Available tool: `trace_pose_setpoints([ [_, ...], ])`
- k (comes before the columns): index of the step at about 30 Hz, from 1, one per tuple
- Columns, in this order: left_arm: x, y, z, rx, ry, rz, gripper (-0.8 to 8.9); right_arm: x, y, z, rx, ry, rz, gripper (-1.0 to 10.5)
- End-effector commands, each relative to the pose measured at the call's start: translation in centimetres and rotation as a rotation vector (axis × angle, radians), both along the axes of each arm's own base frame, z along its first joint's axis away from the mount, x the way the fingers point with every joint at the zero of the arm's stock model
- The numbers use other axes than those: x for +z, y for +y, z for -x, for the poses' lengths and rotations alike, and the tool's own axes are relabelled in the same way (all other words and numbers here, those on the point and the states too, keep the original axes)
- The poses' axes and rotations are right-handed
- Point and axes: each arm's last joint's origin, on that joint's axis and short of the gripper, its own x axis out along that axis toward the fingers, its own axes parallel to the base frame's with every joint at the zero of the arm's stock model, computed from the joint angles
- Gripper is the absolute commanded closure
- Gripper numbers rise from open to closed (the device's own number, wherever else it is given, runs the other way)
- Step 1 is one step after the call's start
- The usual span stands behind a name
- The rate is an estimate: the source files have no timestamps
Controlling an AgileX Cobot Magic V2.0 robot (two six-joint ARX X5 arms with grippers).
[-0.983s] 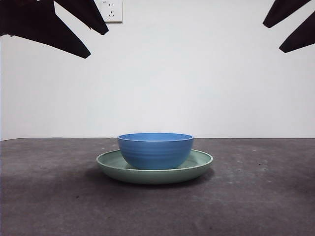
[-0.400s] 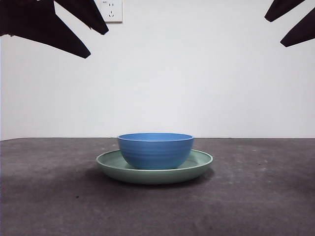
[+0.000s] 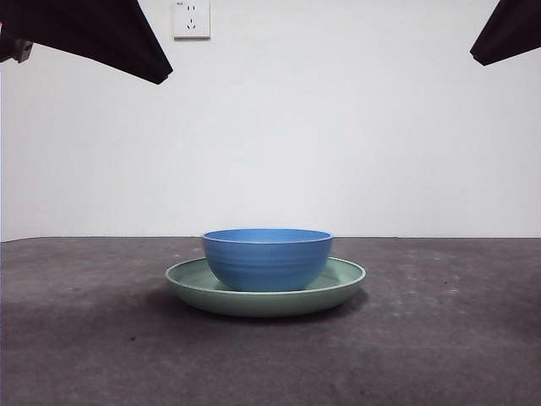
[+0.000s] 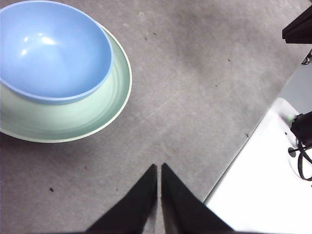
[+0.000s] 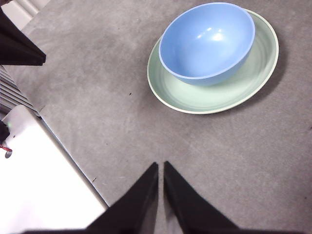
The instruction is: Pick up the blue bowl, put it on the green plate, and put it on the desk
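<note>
Blue bowl (image 3: 267,258) sits in the green plate (image 3: 265,293), dead centre of the front view, and neither gripper has a hand on it. Left gripper (image 4: 159,168) hangs high over bare desk (image 4: 195,87), jaws pressed together with only a sliver of a gap, holding nothing; in its own wrist view the bowl (image 4: 51,48) and plate (image 4: 73,119) lie well apart from the tips, up in the upper left of that frame. Right gripper (image 5: 161,165) is the same story: jaws closed tip to tip, empty, with the bowl (image 5: 207,41) and plate (image 5: 214,97) off in the upper right of its frame and open desk (image 5: 122,122) between. In the front view the arms show only as dark shapes at the two top corners, the big one at upper left (image 3: 84,34), the small one at upper right (image 3: 507,30), both far above the crockery. Around the plate, nothing stands on the tabletop: mottled grey surface runs free on both sides and in front of it. Behind, a plain white wall (image 3: 338,127) with a wall socket (image 3: 192,19) at the top of the frame. The desk's edge shows in both wrist views, with a white surface (image 4: 263,190) beyond it and some black cabling (image 4: 302,146) at the right margin of the left wrist view.
</note>
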Motion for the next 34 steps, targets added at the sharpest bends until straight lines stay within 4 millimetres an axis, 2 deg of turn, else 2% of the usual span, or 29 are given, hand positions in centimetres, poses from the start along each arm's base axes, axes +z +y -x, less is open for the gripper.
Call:
trace_pose_setpoints([
  [1,0.3,-0.2,0.0,-0.009,-0.010,0.008,8.04,0.2,0.2,-0.1,0.014,-0.014,-0.002,9.4],
  [17,0.3,-0.2,0.0,-0.009,-0.011,0.009,8.04,0.2,0.2,-0.1,0.013,-0.014,-0.002,9.4],
  [19,0.7,0.3,0.1,-0.010,-0.071,-0.005,8.04,0.2,0.2,-0.1,0.013,-0.014,-0.002,9.4],
  [21,1.2,1.1,0.2,0.005,-0.159,-0.031,8.04,0.2,0.2,-0.1,0.013,-0.014,-0.002,9.4],
  [24,2.8,3.1,0.2,0.147,-0.305,-0.028,8.04,0.2,0.2,-0.1,0.013,-0.015,-0.002,9.4],
  [29,5.6,7.5,1.0,0.376,-0.642,0.051,8.04,0.2,0.2,-0.1,0.013,-0.014,-0.002,9.4],
  [34,5.1,11.0,3.1,0.595,-0.834,0.064,8.04,0.2,0.2,-0.1,0.013,-0.014,-0.002,9.4],
])
